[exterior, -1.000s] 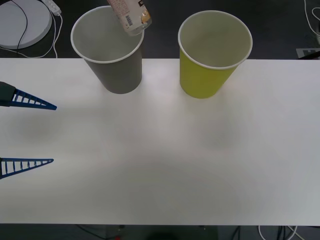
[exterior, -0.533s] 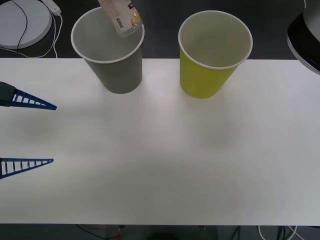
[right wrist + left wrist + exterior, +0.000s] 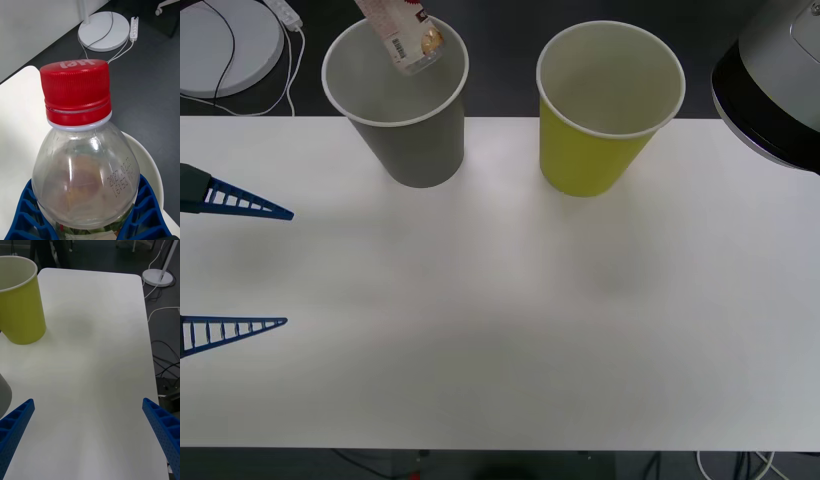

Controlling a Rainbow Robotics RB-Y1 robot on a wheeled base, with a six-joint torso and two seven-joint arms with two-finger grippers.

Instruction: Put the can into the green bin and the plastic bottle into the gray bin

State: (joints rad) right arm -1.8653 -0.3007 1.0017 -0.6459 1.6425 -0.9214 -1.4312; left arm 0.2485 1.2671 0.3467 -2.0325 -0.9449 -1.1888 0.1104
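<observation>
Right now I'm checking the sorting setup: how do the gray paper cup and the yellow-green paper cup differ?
The gray paper cup stands on the robot's left, the yellow-green paper cup on its right. The right gripper holds the clear plastic bottle with the red cap tilted over the gray cup's mouth; nothing hangs over the yellow-green cup. Both are upright, tapered, white-rimmed, alike in size.

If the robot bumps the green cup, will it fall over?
Probably, quite easily. The green bin is a tall paper cup that looks empty inside, so it is likely very light. It stands on its narrow end on the smooth white table, so a push near the rim might tip it; lower, it may slide.
</observation>
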